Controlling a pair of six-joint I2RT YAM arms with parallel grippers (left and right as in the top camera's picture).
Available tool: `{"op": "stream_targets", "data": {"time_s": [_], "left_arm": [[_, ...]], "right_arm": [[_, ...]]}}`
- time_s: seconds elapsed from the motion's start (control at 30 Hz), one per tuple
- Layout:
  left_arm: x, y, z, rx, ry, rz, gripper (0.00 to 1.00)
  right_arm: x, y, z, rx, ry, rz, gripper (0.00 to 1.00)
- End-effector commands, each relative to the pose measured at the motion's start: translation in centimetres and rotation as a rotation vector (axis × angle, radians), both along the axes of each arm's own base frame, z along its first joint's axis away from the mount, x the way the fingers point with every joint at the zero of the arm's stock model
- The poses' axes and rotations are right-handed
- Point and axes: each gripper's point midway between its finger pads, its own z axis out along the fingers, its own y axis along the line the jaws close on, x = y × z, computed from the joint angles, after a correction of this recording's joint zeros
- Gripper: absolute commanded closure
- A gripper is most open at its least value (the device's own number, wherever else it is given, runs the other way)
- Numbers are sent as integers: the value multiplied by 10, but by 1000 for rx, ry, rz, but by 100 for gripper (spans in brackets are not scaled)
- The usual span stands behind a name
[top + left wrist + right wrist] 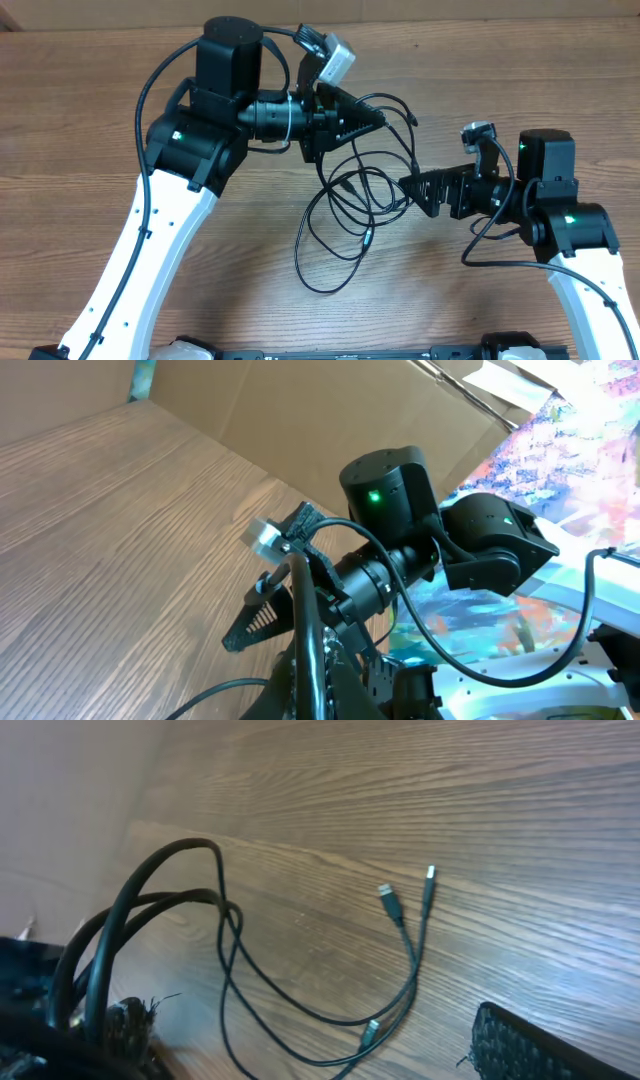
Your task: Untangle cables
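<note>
left claw (pixel 378 120) pinched tight on a strand of the cables (pixel 368 236), that strand raised. the other loops and plug ends lie tangled on the tabletop (pixel 80 120) between both arms. right claw (pixel 412 192) spread wide beside the loops, gripping nothing.

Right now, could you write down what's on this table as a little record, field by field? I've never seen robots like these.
Surface: wooden table
Things on it: thin black cables, lying in loose overlapping loops between the two arms, with small plug ends free
Left gripper: shut, apparently pinching a strand of the cables at its tip
Right gripper: open, its tip beside the loops, nothing visibly held
Tangle: not yet undone; the loops cross one another
</note>
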Motion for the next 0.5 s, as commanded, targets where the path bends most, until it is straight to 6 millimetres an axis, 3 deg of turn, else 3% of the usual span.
{"op": "stream_targets", "data": {"time_s": [0.0, 0.3, 0.47], "left_arm": [[-22, 6, 33, -44, -66, -30, 96], [-36, -16, 7, 55, -15, -21, 96], [-37, -21, 3, 79, -18, -7, 96]], "right_arm": [[1, -3, -9, -12, -1, 5, 0], [32, -1, 21, 28, -167, -31, 0], [33, -2, 21, 30, -162, -42, 0]]}}
